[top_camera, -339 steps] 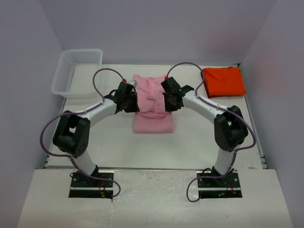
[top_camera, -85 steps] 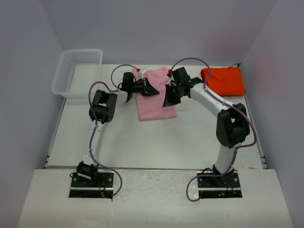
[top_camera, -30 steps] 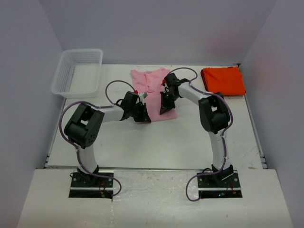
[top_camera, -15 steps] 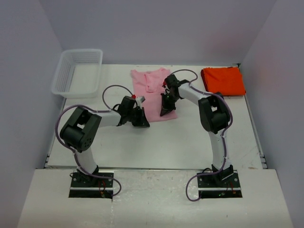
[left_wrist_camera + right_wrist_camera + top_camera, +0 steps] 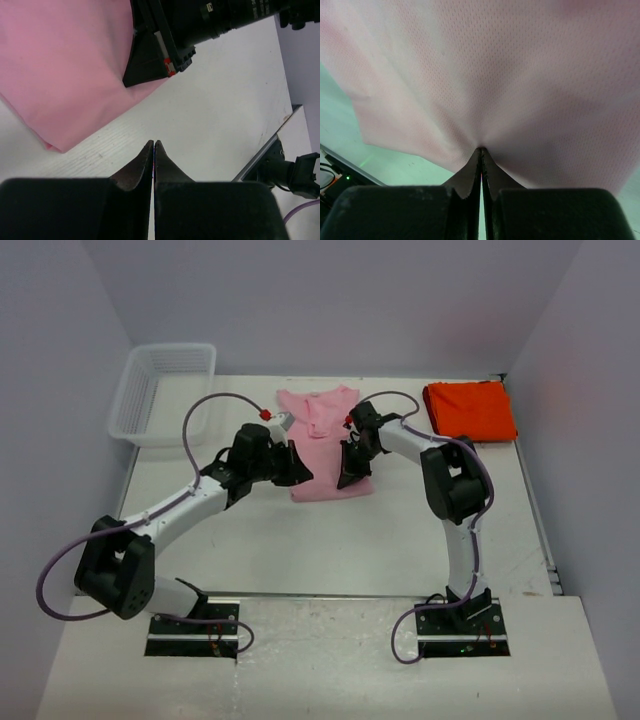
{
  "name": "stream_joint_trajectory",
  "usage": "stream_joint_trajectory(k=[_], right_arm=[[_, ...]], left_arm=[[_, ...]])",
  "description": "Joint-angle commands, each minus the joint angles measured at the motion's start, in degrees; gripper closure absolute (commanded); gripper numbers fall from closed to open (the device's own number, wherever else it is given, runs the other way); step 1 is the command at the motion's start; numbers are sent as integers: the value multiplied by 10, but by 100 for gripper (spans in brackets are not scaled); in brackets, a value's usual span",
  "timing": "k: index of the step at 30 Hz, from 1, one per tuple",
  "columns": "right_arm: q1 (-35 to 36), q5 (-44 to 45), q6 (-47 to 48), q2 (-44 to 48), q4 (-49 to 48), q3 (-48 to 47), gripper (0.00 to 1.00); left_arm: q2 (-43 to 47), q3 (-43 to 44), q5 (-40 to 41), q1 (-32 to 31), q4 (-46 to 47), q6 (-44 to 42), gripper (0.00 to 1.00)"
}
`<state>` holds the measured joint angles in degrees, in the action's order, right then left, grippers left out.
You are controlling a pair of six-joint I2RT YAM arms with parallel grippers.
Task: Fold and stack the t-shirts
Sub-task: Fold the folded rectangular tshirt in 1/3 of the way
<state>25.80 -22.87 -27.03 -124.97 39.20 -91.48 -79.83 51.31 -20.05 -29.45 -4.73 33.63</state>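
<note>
From above, a light pink cloth t-shirt point(image 5: 322, 440) lies partly folded on the far middle of the white table point(image 5: 320, 540), collar end toward the back wall. A bright orange-red cloth t-shirt point(image 5: 470, 410) rests folded into a flat rectangle at the far right corner, well apart from the pink one. A white plastic mesh basket point(image 5: 132, 390) stands at the far left. The left gripper point(image 5: 294, 466) is raised at the pink garment's near left edge. The right gripper point(image 5: 347, 476) is down on its near right corner. From this height the jaws of neither can be made out.

Seen from the left wrist, the left gripper's two fingers are pressed tip to tip with nothing between them, over bare tabletop just beside the edge of the pink cloth point(image 5: 65, 65). The black right gripper rests on the cloth's corner beyond.

Seen from the right wrist, the right gripper's fingers are pinched tight on a tuck of the pink fabric point(image 5: 530, 75), and creases fan out from the tips across the fine-meshed cloth.
</note>
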Motion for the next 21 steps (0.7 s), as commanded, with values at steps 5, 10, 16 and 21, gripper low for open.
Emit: stream_joint_trajectory(k=[5,10,16,21], right_arm=[[0,6,4,21,3,10,100],[0,5,6,19,2,10,100],[-1,8,7,23,3,14,100],[0,10,7,26,4,17,100]], left_arm=[[-108,12,28,-2,-6,-4,100],[-160,12,35,-2,22,-8,100],[-209,30,45,1,33,-17,100],[-231,35,41,6,37,-17,100]])
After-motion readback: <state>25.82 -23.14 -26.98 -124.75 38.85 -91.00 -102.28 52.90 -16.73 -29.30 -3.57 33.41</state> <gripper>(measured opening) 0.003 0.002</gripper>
